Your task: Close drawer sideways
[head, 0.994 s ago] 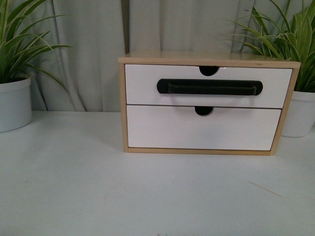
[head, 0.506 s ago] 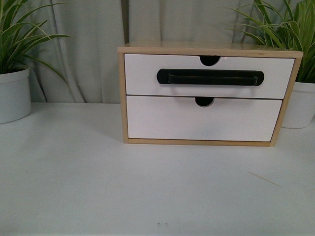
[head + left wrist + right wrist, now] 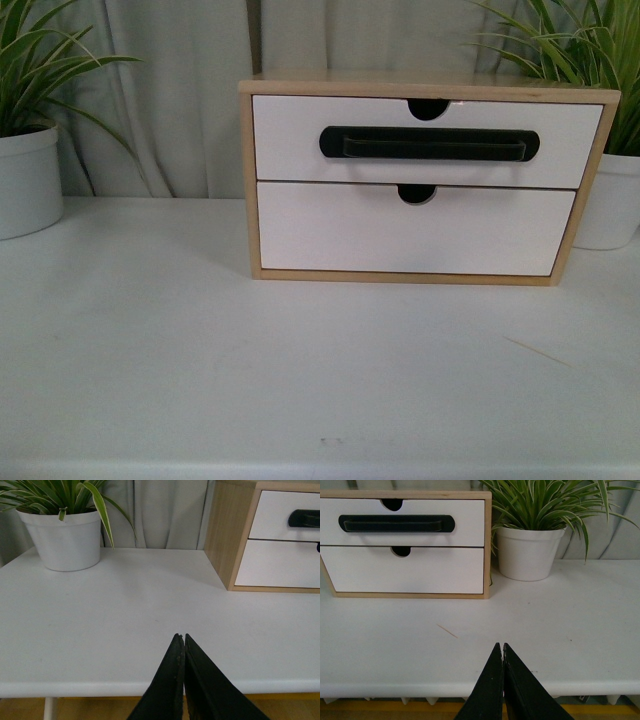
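**Q:** Drawer [image 3: 290, 140] — where does it sit?

**A:** Upper slot of the wood box [image 3: 247, 180], which stands on the white tabletop [image 3: 300, 370] toward the far side, in front of a pale curtain [image 3: 170, 90]. Its white front carries a long black handle [image 3: 429, 144] and a half-round notch [image 3: 428, 107] in the top edge. The front appears about level with the box frame; whether any gap is left cannot be told from these views.

**Q:** What lies below it?

**A:** Plain drawer [image 3: 410, 232], white, without handle, with its own notch at the top edge.

**Q:** State of the left tool [image 3: 180, 642]?

**A:** Jaws pressed together, tips touching, nothing between them. In the left wrist view it hangs over the near edge of the tabletop, well apart from the box, whose side panel and drawer fronts show at the far corner.

**Q:** And the right tool [image 3: 500, 650]?

**A:** Likewise pinched to a point, empty, above the near edge of the tabletop and well apart from the box.

**Q:** Other items?

**A:** Left plant [image 3: 25, 180] in a white pot stands apart from the box on its left; right plant [image 3: 605, 200] in a white pot stands just beside the box's right side. A thin sliver [image 3: 447, 631] lies on the tabletop between the right tool and the box. Neither arm appears in the front view.
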